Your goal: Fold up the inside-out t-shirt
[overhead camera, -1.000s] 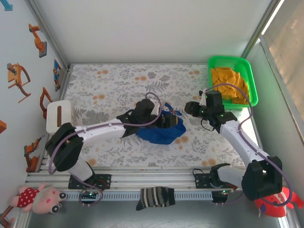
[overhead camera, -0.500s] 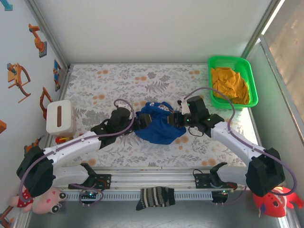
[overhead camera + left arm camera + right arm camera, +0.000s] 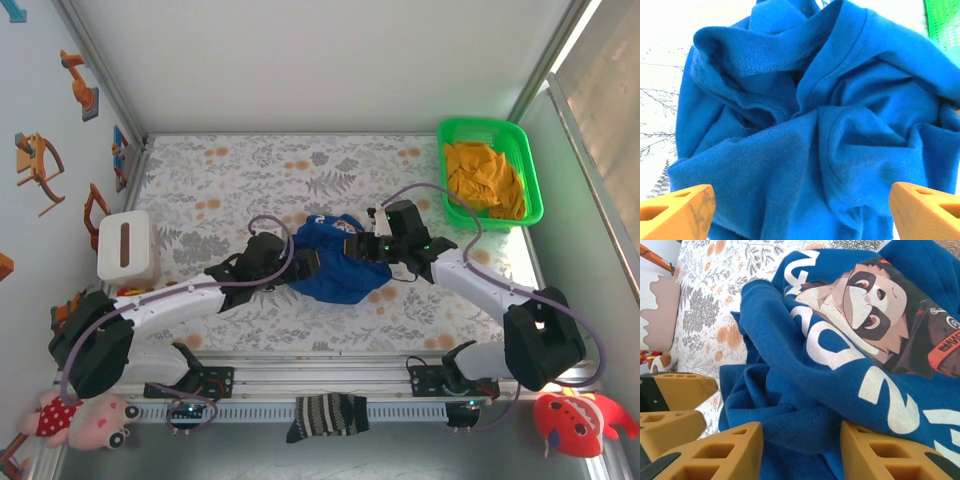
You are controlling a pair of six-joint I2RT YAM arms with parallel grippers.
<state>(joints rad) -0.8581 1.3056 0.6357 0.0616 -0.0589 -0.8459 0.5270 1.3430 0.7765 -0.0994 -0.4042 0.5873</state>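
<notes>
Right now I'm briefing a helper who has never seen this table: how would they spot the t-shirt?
Find the flower-patterned table; the t-shirt is the crumpled heap at its middle. It is blue with a cartoon print, unlike the yellow cloth in the green basket and the striped sock at the near edge.

Seen mid-table: inside-out t-shirt (image 3: 335, 262), royal blue, soft, heavily wrinkled. Lies bunched in rumpled heap, unfolded, on floral-print table cover (image 3: 220, 180). Shows stitched seams and ribbed neckband among deep folds on left side. Bares printed cartoon face with large white lettering on right side, toward far edge of heap.
</notes>
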